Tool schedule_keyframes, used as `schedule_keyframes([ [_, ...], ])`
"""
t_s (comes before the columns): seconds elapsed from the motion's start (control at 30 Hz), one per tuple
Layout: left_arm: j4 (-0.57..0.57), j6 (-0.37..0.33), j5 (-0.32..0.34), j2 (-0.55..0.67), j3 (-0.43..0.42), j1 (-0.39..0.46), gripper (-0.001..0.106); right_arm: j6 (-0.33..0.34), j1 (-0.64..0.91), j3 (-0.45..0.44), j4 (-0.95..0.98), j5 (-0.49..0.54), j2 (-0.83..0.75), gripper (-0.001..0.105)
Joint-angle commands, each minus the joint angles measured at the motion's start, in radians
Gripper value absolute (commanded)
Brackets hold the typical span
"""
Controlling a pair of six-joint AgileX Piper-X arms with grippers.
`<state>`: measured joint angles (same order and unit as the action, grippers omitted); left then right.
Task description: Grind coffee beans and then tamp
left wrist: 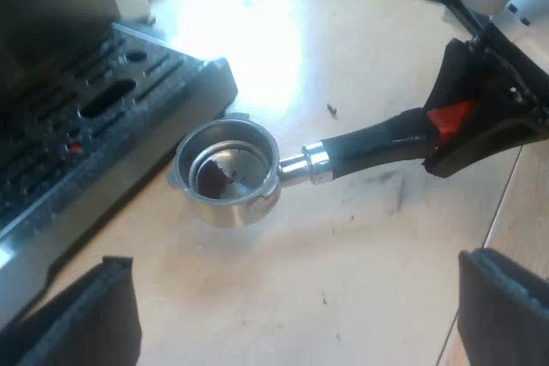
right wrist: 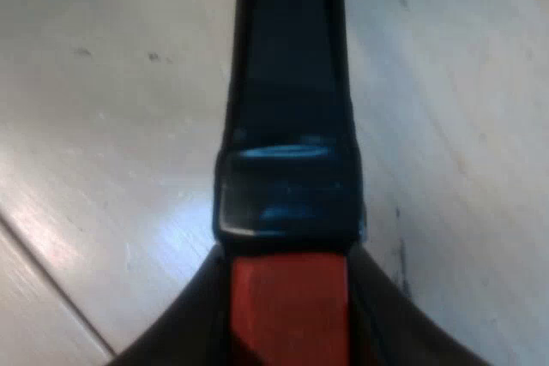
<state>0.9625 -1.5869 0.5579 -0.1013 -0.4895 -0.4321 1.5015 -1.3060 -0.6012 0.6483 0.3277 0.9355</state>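
Note:
The metal holder (left wrist: 227, 173) is held just above the light wooden table beside the espresso machine's drip tray (left wrist: 86, 143). Its basket faces up and holds a little dark coffee at the bottom. The dark handle (left wrist: 377, 143) points away from the machine, and my right gripper (left wrist: 480, 109) is shut on its red end (left wrist: 450, 117). From the right wrist, the handle (right wrist: 287, 83) runs straight out from between the fingers, with the red end (right wrist: 287, 306) clamped in my right gripper (right wrist: 287, 332). My left gripper (left wrist: 300, 297) hangs open above the table, short of the holder, with nothing in it.
The machine's grey slotted tray (left wrist: 129, 92) borders the holder's basket closely. A small dark speck (left wrist: 331, 109) lies on the table near the handle. Bare wooden table surface (left wrist: 343, 246) stretches under my left gripper, with a seam between boards nearby.

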Motion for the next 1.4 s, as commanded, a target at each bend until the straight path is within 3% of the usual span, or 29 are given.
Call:
schedule_keyframes([
  [0.03,-0.018,-0.009,-0.009,-0.044,0.011,-0.004,0.078,-0.022,0.026,0.022,-0.093,0.011,0.003,0.0],
  [0.23,-0.117,-0.009,-0.009,-0.152,0.034,-0.004,0.078,-0.019,0.086,0.061,-0.176,-0.038,0.054,0.0],
  [0.43,-0.2,-0.001,-0.009,-0.301,0.033,-0.004,0.078,0.044,0.108,0.061,-0.251,-0.043,0.139,0.0],
  [0.67,-0.25,-0.001,0.0,-0.435,0.033,-0.004,0.078,0.019,0.108,0.061,-0.286,-0.043,0.228,0.0],
  [1.0,-0.25,-0.001,0.0,-0.514,0.033,-0.004,0.078,-0.008,0.108,0.061,-0.297,-0.048,0.283,0.0],
  [1.1,-0.25,-0.001,0.0,-0.514,0.033,-0.004,0.078,-0.018,0.108,0.061,-0.297,-0.06,0.283,0.012],
  [1.17,-0.25,-0.001,0.0,-0.514,0.033,-0.004,0.078,-0.018,0.108,0.061,-0.291,-0.072,0.283,0.032],
  [1.27,-0.25,-0.001,0.0,-0.514,0.033,-0.004,0.078,-0.025,0.108,0.061,-0.279,-0.071,0.283,0.053],
  [1.4,-0.25,-0.009,0.0,-0.514,0.033,-0.004,0.078,-0.025,0.108,0.058,-0.243,-0.071,0.28,0.058],
])
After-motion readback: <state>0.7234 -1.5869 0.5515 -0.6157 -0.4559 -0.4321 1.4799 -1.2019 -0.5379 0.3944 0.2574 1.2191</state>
